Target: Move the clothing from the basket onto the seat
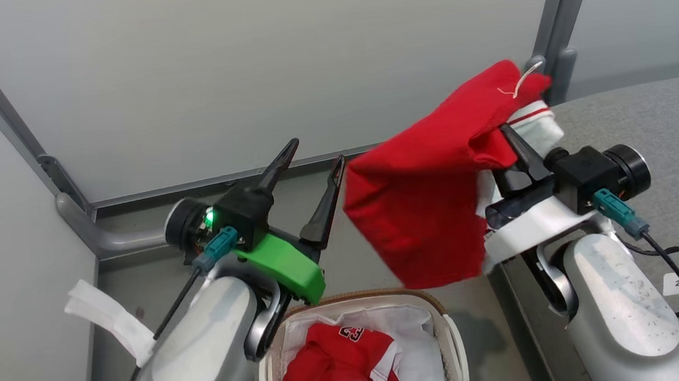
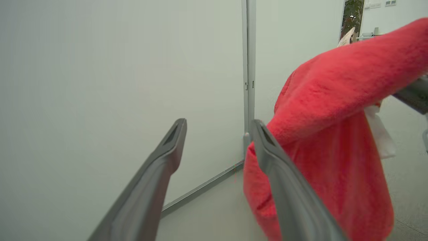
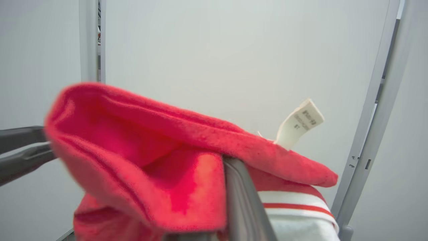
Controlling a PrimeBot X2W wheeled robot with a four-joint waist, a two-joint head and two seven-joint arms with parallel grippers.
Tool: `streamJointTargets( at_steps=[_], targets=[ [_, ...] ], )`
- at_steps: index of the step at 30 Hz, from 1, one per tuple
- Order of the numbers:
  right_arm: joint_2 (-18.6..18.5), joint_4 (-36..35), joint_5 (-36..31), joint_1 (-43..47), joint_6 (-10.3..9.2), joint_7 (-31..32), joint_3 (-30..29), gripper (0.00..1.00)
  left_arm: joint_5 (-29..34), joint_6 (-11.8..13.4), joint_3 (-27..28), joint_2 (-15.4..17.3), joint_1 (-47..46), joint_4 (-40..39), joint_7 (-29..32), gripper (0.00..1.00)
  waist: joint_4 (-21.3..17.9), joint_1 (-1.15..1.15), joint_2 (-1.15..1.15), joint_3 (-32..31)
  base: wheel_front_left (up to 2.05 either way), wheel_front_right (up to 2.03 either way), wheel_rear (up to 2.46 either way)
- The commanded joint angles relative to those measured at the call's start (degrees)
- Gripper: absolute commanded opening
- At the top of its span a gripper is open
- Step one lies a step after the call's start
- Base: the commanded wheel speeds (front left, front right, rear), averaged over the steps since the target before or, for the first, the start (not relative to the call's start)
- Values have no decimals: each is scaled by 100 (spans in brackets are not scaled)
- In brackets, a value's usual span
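Roughly halfway, at a guess, with the seat (image 1: 661, 123) yet to receive anything. Far left: the left pincer (image 1: 317, 150), fingers spread wide and empty, raised above the basket (image 1: 378, 295). Below, inside that basket: the jersey (image 1: 335, 360), marked 23, crumpled on the white lining (image 1: 414, 330) and untouched. Centre to right: the other red garment (image 1: 426, 208), lifted clear of the basket and dangling in mid-air, striped white cuff (image 1: 543, 123) up by the grip. Holding it: the right pincer (image 1: 502, 141), clamped on a bunched fold near the top. Far right: the grey seat, just past that arm. Left to do, most likely: carry this piece over the seat, let go, then fetch the jersey.
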Motion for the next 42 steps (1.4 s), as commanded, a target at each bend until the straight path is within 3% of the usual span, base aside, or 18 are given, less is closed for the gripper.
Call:
streamJointTargets(
  at_steps=[1,11,20,35,42],
  targets=[
    [-21,-55,-62,45,-4,-14,-101,0,79,-26,101,-48,237,-6,-1,100,-12,0,0,7,0,0,0],
    [-21,-200,-370,3,-4,-14,-729,0,260,-144,561,-323,1325,-13,-1,100,-138,0,0,96,0,0,0],
    [-21,-151,-483,28,-4,-14,-996,0,484,-179,676,-462,1642,-22,-1,100,-343,0,0,236,0,0,0],
    [-19,-146,-902,-375,-5,-14,-1426,0,730,-178,361,-546,1415,-399,-1,100,-1689,0,0,880,0,0,0],
    [-16,-226,-1102,-621,-5,-14,-1898,0,810,-179,186,-547,1155,-430,-1,100,-1949,0,0,1228,0,0,0]
  ],
)
